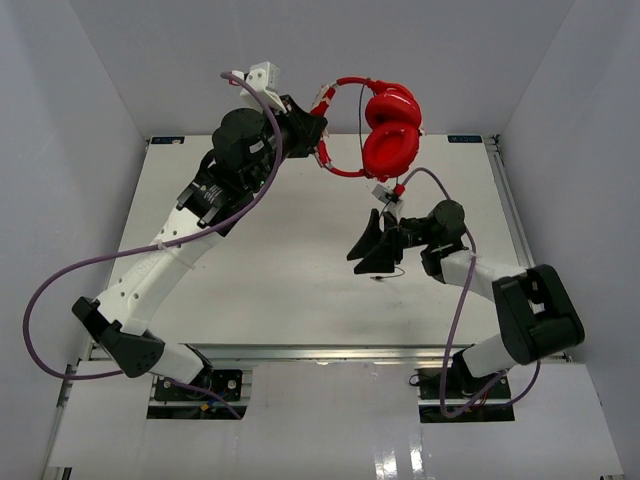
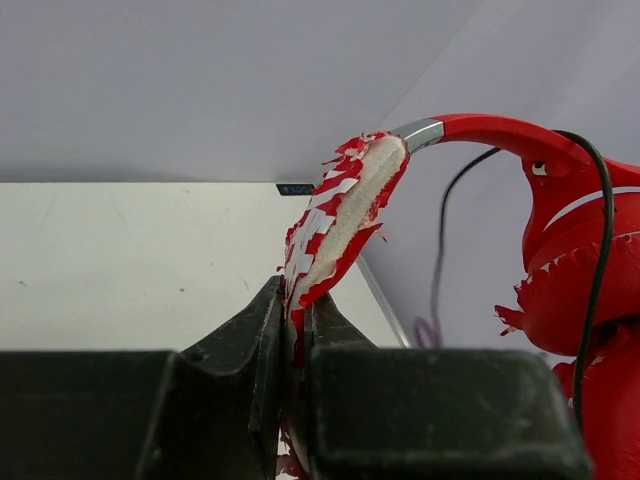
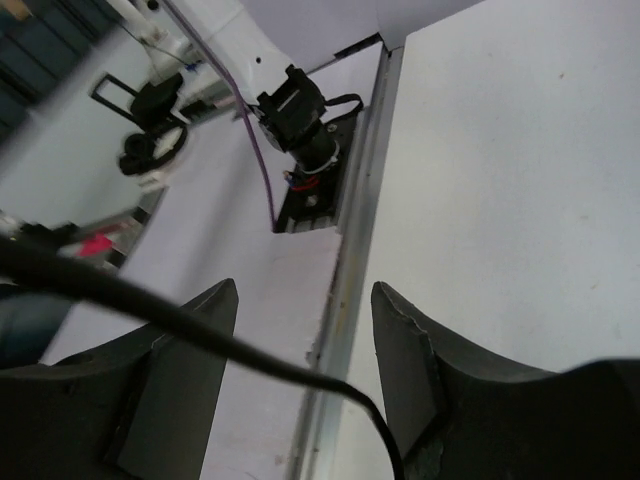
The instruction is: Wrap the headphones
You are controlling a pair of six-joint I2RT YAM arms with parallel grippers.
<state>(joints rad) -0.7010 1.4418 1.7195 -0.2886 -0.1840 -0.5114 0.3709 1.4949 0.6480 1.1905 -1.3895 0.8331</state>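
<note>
I am clamping my left gripper tight on the headband of the headphones. In the left wrist view my two dark fingers are pressing together on the band's padded middle, where the red covering is flaking off the white lining. From that grip the band is arching up and to the right, past a silver joint, to the red cups hanging at the right edge of that view. The thin dark cable is running down across the nearer cup.

Seen from above, I am holding the whole set in the air over the far edge of the table. The two cups are lying one against the other, just to the right of my left wrist.

My right gripper is standing released, its jaws well apart. The cable is crossing in front of one of its fingers and dipping through the gap between them; I cannot tell whether it is touching either one. In the top view this gripper is hovering over the right middle of the table, nearer to my bases than the cups and apart from them.

Past those open fingers, the right wrist view is showing the white tabletop on the right, its metal edge rail, and a black arm base with a purple cable running off it.
</note>
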